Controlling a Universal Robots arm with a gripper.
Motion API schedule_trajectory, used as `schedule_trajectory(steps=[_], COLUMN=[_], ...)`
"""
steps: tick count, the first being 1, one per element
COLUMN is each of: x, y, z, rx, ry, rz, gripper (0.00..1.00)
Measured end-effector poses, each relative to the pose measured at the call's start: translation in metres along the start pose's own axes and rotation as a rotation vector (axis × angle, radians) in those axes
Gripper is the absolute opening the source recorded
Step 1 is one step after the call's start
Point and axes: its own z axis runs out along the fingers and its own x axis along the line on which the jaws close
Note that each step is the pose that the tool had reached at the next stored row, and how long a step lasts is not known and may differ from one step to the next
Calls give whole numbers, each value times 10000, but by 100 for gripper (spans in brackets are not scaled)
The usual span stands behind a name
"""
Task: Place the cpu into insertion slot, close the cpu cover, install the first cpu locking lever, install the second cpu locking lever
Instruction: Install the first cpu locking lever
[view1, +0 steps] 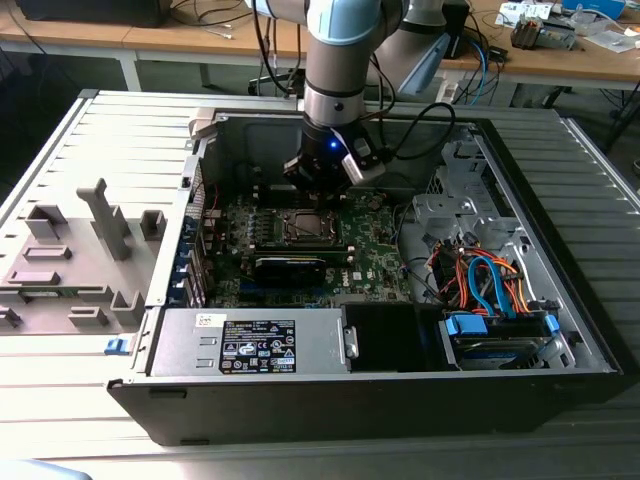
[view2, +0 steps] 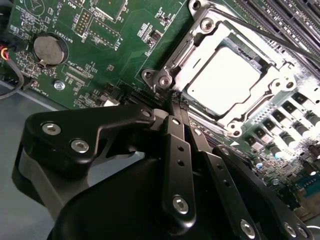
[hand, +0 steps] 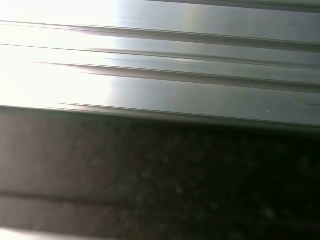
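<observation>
Second wrist view: hand (view2: 175, 97) hides insertion slot (view2: 225, 75) corner

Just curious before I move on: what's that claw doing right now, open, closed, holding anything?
Claw: closed, fingers together, holding nothing, tips at the corner of the cpu cover.

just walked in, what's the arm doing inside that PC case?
The arm has its gripper down inside the open computer case, over the motherboard. In the second wrist view the cpu already sits in the insertion slot, with the cpu cover down around it as a silver frame. The fingers are pressed together, holding nothing, with their tip right at the socket's corner, by the corner screws. Whether either locking lever is latched cannot be told from here.
</observation>
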Motion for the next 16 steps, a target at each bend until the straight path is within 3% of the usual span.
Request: schedule_trajectory(steps=[6, 11, 12, 14, 16], x=[-11, -11, -11, 95, 137], y=[-1, 5, 5, -1, -4], z=[4, -11, -74, -72, -71], rx=[-2, -83, -152, -197, -197], ry=[1, -4, -13, -21, -23], rz=[0, -1, -2, -4, -3], gripper=[11, 11, 11, 11, 11])
